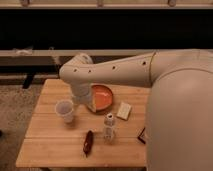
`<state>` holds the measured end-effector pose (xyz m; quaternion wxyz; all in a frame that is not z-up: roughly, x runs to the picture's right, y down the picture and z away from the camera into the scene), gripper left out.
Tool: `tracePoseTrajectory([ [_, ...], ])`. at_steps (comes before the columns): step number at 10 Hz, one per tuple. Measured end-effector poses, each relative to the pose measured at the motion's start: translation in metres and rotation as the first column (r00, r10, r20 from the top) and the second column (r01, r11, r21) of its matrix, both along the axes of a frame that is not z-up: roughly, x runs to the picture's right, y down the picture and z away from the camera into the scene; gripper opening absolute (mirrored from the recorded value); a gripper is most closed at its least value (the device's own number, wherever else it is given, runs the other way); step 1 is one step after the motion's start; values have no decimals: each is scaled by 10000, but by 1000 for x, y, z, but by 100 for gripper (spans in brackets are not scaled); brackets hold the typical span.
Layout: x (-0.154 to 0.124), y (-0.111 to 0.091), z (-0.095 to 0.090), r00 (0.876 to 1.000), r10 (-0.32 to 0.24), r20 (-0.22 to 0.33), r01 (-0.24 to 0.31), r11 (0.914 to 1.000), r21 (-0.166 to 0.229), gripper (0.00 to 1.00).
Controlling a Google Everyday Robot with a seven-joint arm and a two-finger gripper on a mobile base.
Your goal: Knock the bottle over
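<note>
One small clear-whitish plastic bottle [109,126] stands upright near the front middle of the slatted wooden table [50,150]. Behind it lies a round orange plate [105,94], and a translucent cup [65,110] sits to the left. The gripper [85,102] hangs between cup and plate; it is part open. Speckled carpet [15,110] lies beyond.

Hand [88,103] at plate [105,94] edge; bottle [109,126] upright nearby.
</note>
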<state>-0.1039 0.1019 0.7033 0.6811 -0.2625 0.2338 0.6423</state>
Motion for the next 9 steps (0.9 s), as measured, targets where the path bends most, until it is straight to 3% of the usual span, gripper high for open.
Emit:
tracePoseTrajectory([
  [6, 0, 1, 1, 10000, -8, -2, 8, 10000, -19, 65],
  [9, 21, 11, 8, 9991, 241, -349, -263, 9976, -640, 65],
])
